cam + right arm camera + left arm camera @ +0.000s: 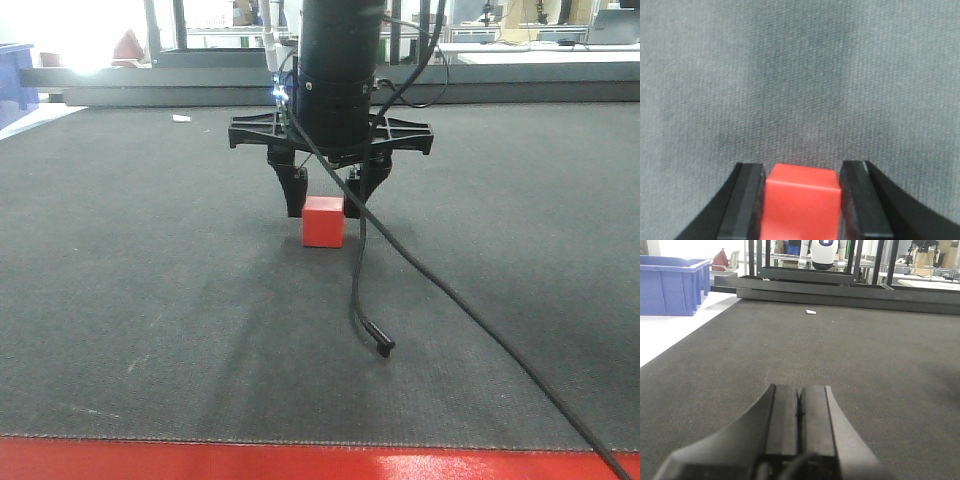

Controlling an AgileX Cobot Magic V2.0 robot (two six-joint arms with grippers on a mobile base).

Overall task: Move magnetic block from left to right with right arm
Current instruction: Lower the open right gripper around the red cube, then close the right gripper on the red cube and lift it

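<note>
The red magnetic block (323, 222) is low on the dark mat (130, 280), near the middle of the front view. The black right arm (338, 70) comes straight down over it. Its right gripper (328, 205) has one finger on each side of the block, and the jaws are shut on it. In the right wrist view the block (801, 205) fills the space between the two black fingers (746, 200), and the right gripper (801, 167) points at bare mat. The left gripper (799, 390) is shut and empty, well above the mat.
A thin black cable (450, 295) hangs from the right arm and trails across the mat to the front right. A red strip (300, 462) marks the mat's front edge. A blue bin (670, 285) stands far left, a white scrap (811, 312) lies near the black rail (840, 290).
</note>
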